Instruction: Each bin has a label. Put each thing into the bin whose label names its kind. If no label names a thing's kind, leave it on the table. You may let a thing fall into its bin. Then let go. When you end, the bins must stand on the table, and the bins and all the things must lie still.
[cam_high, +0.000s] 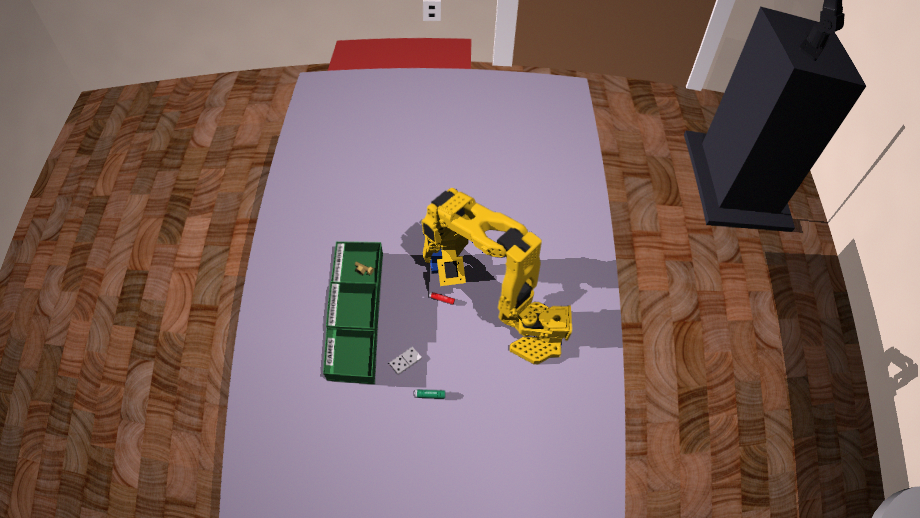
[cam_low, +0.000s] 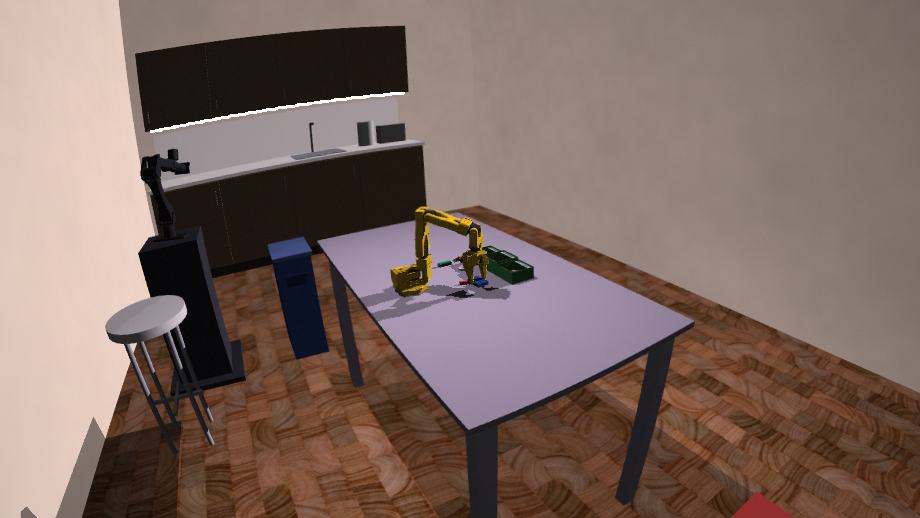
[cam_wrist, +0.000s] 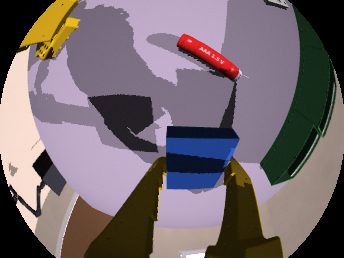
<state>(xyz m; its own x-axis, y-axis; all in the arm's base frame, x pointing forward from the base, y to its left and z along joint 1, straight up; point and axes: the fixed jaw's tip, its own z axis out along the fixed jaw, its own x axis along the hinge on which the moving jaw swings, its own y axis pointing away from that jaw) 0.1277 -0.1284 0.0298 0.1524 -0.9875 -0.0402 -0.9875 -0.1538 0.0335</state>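
My gripper (cam_high: 435, 256) (cam_low: 477, 279) (cam_wrist: 196, 163) is shut on a blue block (cam_high: 435, 264) (cam_low: 482, 282) (cam_wrist: 195, 149), which looks slightly above the table; the fingers hide part of it. A red AAA battery (cam_high: 442, 298) (cam_low: 463, 282) (cam_wrist: 209, 56) lies nearby. A white domino (cam_high: 404, 360) lies beside the GAMES bin (cam_high: 349, 378). A green cylinder (cam_high: 429, 393) (cam_low: 444, 263) lies beyond it. The STATIONERY bin (cam_high: 353, 308) is in the middle, empty like GAMES. A brass-coloured piece (cam_high: 363, 268) lies in the far bin (cam_high: 381, 257), whose label is hard to read but ends in BOLTS.
The three green bins stand joined in a row on the lilac table (cam_high: 450, 456) (cam_low: 553, 360), across from the arm's base (cam_high: 540, 328) (cam_low: 410, 280). The raised bin walls (cam_wrist: 295, 120) are at the right in the wrist view.
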